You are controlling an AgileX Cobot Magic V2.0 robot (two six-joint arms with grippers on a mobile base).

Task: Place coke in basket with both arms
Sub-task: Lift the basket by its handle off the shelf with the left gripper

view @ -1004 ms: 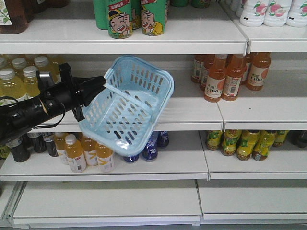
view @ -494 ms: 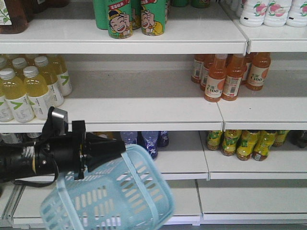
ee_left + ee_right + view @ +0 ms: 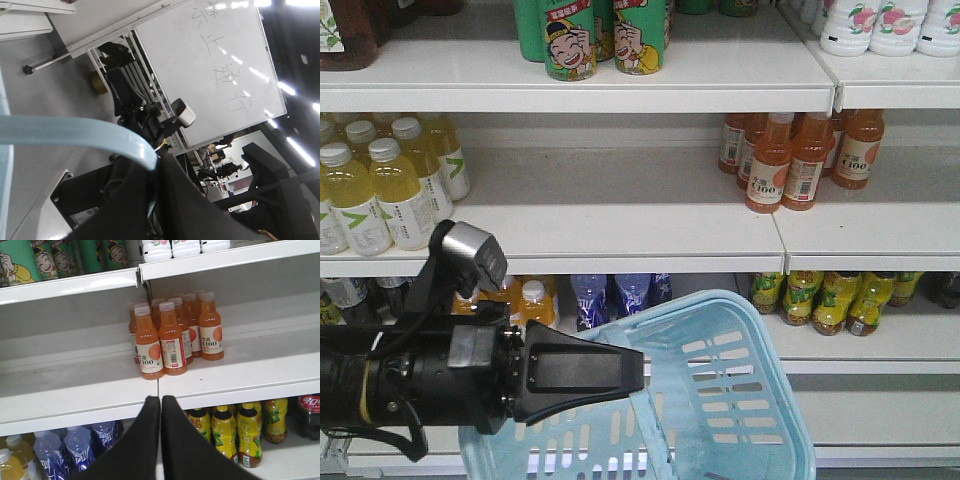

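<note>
While left black gripper (image 3: 636, 368) clamps pale blue slotted plastic basket (image 3: 760, 400) at 6 o'clock, right gripper (image 3: 161, 404) closed, empty; coke seen, unplaced.

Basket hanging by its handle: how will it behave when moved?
Probably light: the basket looks empty and is thin slotted plastic. Likely to swing and tilt, since the left hand pinches only the flat handle. The handle curves, so it may flex.

Black left arm (image 3: 390, 378), yellow ring (image 3: 364, 388), silver-grey camera block (image 3: 475, 252) on black bracket (image 3: 432, 290), wedge-shaped black claw (image 3: 638, 368)
</note>
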